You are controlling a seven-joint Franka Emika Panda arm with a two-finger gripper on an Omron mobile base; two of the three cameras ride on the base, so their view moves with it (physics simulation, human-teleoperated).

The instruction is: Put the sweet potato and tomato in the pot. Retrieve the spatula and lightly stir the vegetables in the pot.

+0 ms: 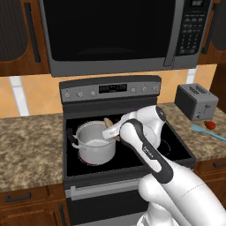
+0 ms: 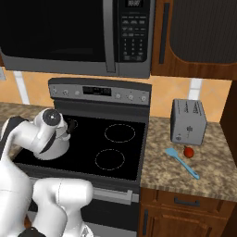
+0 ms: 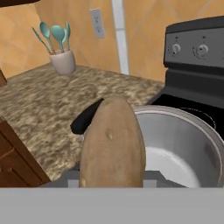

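We held the sweet potato in the closed tool, at the rim of the pot, lower centre of the hand view. We judged we should move it over the middle before releasing it.

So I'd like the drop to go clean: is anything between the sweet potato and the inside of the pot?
Nothing visible is. In the hand view the sweet potato, held in the claw, sits right at the rim of the pot, and the pot's pale inside is bare. Its black handle lies beside the potato, outside the rim.
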